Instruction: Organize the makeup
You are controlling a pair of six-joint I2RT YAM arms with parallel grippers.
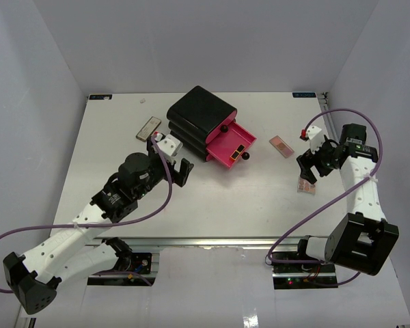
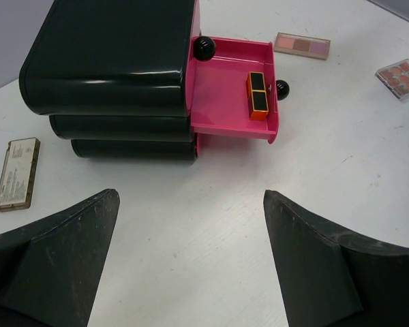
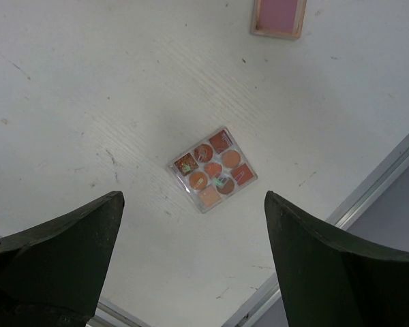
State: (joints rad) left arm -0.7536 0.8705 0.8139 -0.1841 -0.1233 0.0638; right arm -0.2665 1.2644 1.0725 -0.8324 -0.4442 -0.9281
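The square nine-pan palette (image 3: 213, 169) lies flat on the surface (image 3: 88, 82) near its right edge, under the right jaws, which are wide apart and empty. The palette sits skewed to them, so I would turn the wrist to square with its sides, then come down low. The left jaws are likewise apart.

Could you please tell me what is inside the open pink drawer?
One black-and-gold lipstick lies in the drawer; any part still under the black box is hidden.
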